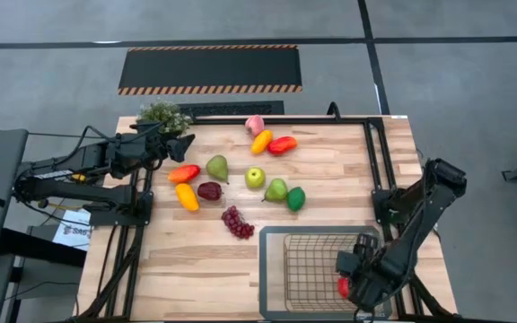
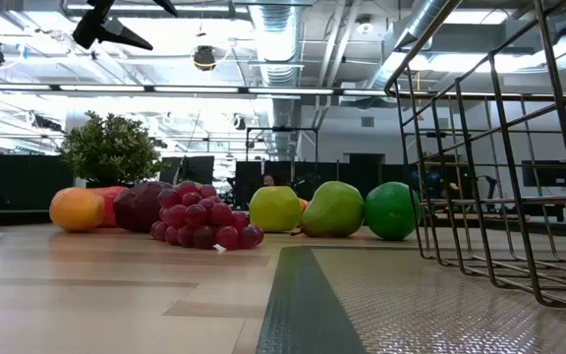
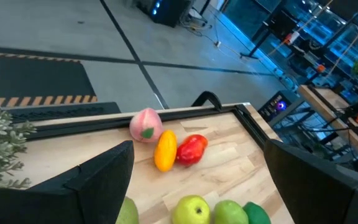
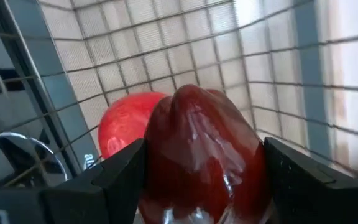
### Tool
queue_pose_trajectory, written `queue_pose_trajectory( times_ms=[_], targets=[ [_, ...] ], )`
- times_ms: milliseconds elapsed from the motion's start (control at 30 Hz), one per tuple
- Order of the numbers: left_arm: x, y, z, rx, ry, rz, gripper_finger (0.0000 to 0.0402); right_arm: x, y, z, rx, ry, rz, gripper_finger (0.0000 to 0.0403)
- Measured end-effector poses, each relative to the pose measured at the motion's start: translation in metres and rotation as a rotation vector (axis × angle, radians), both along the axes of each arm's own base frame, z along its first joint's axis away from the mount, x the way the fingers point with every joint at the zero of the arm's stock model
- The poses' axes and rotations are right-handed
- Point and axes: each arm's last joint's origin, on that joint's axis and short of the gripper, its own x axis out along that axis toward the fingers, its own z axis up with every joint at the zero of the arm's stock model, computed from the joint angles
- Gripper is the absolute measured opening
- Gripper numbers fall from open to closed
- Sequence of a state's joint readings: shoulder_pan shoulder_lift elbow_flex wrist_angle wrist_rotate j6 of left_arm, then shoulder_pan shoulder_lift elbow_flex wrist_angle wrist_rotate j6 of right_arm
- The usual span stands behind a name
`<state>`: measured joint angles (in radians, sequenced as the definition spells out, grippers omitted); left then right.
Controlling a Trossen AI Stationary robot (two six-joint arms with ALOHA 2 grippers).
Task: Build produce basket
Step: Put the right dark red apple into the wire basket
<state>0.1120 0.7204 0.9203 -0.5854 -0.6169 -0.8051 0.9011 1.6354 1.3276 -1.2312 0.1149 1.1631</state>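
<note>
The dark wire basket [image 1: 305, 262] stands at the table's near right. My right gripper [image 1: 355, 273] reaches down inside its right end, shut on a dark red pepper [image 4: 201, 146]. A red apple [image 4: 124, 127] lies on the basket's mesh floor just behind the pepper. My left gripper [image 1: 183, 144] hangs open and empty over the table's far left, beside the potted plant [image 1: 163, 115]. Loose produce lies mid-table: a pink peach [image 1: 255, 124], peppers [image 1: 273, 143], pears [image 1: 217, 167], a green apple [image 1: 255, 178], a lime [image 1: 295, 198] and purple grapes [image 1: 237, 222]. My right gripper pinches the dark red pepper by its two opposite sides [image 4: 157, 155] between its two fingers [image 4: 120, 180]. The fingers come from above, slanting down into the basket. The pepper is inside the basket's walls; whether it touches the mesh floor, I cannot tell.
A black metal frame [image 1: 373, 152] runs along the table's right part. The basket's wire wall [image 2: 480, 167] fills the right of the low view. An orange pepper [image 1: 184, 173], a yellow pepper [image 1: 187, 196] and a dark red fruit [image 1: 209, 190] lie near the left arm.
</note>
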Motion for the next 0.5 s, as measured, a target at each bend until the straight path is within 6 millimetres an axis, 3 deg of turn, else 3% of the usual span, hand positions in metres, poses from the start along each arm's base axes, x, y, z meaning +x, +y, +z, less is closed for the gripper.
queue_pose_trajectory(
  times_ms=[300, 500],
  targets=[
    [0.0, 0.0, 0.0, -0.002, -0.003, 0.002, 0.0347, 0.015, -0.02, -0.029, -0.024, 0.022, -0.012, 0.0292],
    [0.0, 0.0, 0.0, -0.008, -0.006, 0.002, 0.0347, 0.013, -0.013, -0.046, 0.045, -0.026, -0.025, 0.0292]
  ],
)
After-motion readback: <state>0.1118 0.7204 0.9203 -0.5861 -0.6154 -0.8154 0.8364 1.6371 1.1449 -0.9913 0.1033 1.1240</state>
